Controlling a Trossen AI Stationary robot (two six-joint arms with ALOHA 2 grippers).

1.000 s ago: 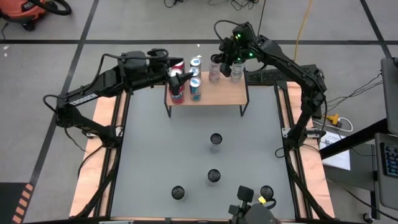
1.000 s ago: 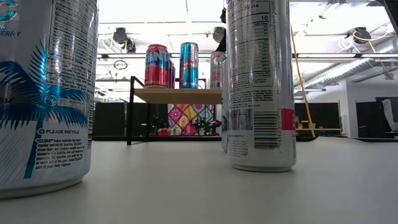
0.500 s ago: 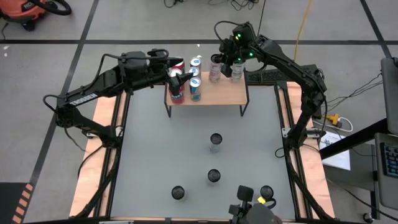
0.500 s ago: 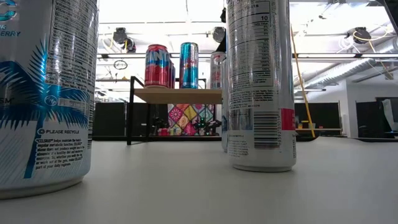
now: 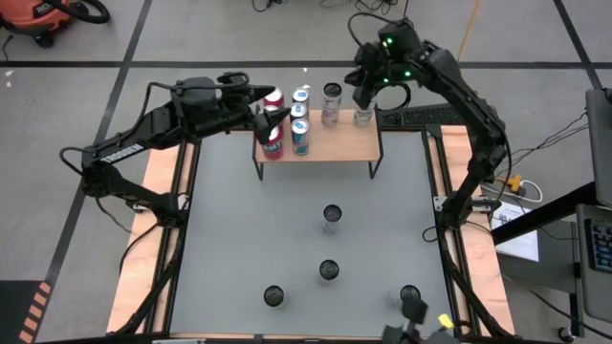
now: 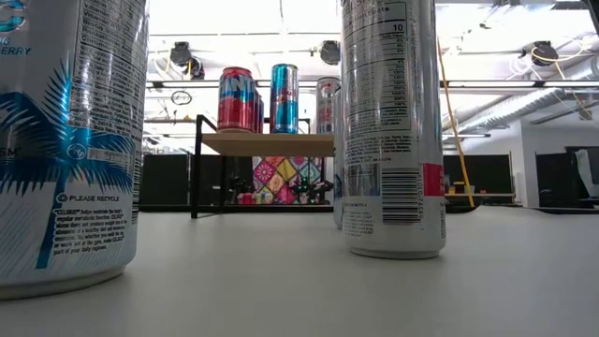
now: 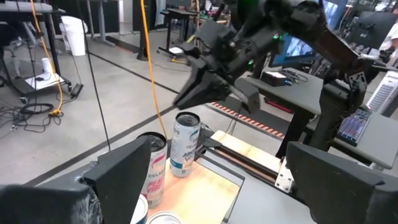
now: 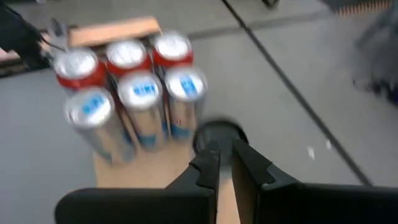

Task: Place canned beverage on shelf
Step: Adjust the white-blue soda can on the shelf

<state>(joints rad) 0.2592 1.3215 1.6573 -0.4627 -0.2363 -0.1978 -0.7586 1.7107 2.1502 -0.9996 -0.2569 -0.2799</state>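
The shelf [image 5: 335, 145], a light-brown wooden top on thin black legs, stands at the table's far edge. Several cans stand upright on it, red ones [image 5: 274, 143] at its left end and silver-blue ones [image 5: 299, 139] beside them; the low view shows them too [image 6: 284, 98]. My left gripper [image 5: 272, 118] hovers open over the shelf's left end, with nothing between its fingers [image 7: 124, 171]. My right gripper [image 5: 364, 96] is shut and empty, raised above the cans at the shelf's far right [image 8: 225, 158].
Several more cans stand upright on the grey table, one at mid-table [image 5: 332, 218], one nearer [image 5: 328, 271] and two by the near edge [image 5: 274, 296] [image 5: 409, 294]. Two of them fill the low view's foreground [image 6: 393, 122]. The shelf's right half [image 5: 349, 143] holds two cans.
My right gripper, shut all along, has risen from between the cans at the shelf's far right and drawn back toward the table's far right corner. The can it stood over now shows fully, upright on the shelf.
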